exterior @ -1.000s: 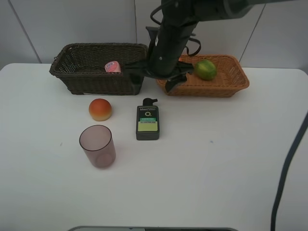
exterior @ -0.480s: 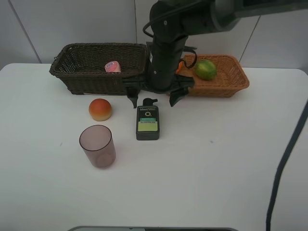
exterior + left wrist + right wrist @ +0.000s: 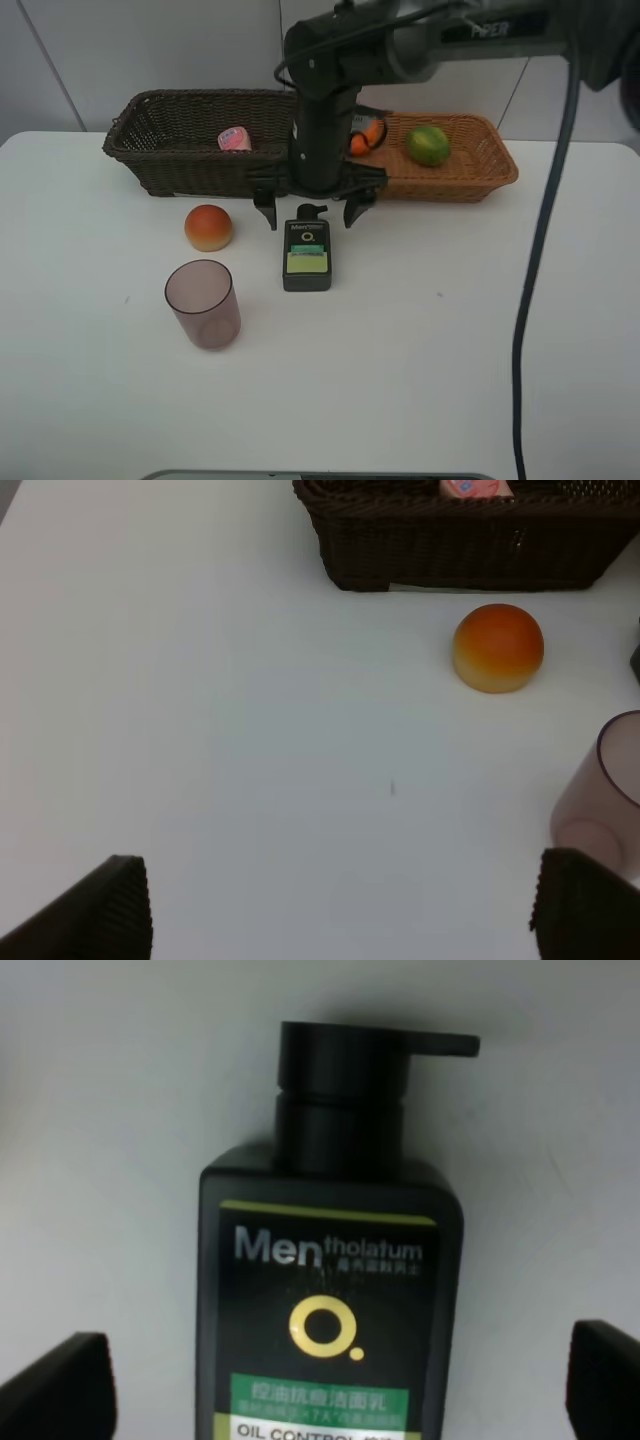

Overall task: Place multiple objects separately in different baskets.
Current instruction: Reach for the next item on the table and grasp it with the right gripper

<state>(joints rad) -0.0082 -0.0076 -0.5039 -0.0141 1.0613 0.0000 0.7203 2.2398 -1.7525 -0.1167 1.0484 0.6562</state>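
A black bottle (image 3: 307,258) with a green-yellow label lies flat on the white table, pump toward the baskets. My right gripper (image 3: 310,213) hangs open just above its pump end, one finger on each side; the right wrist view shows the bottle (image 3: 330,1260) between the open gripper (image 3: 335,1390) fingertips. The dark brown basket (image 3: 170,150) holds a pink tube (image 3: 234,139). In the tan basket (image 3: 470,178) lie a green fruit (image 3: 427,145) and an orange (image 3: 360,141), half hidden by the arm. My left gripper (image 3: 345,920) is open over bare table, apart from the peach-like fruit (image 3: 498,647).
A peach-like fruit (image 3: 208,227) and an upright mauve cup (image 3: 203,303) stand left of the bottle. The left wrist view also shows the cup (image 3: 605,790) and the dark basket (image 3: 470,545). A black cable (image 3: 535,260) hangs down on the right.
My right gripper has come down from the gap between the baskets to just above the bottle's pump, fingers spread wide. The orange now shows in the tan basket.
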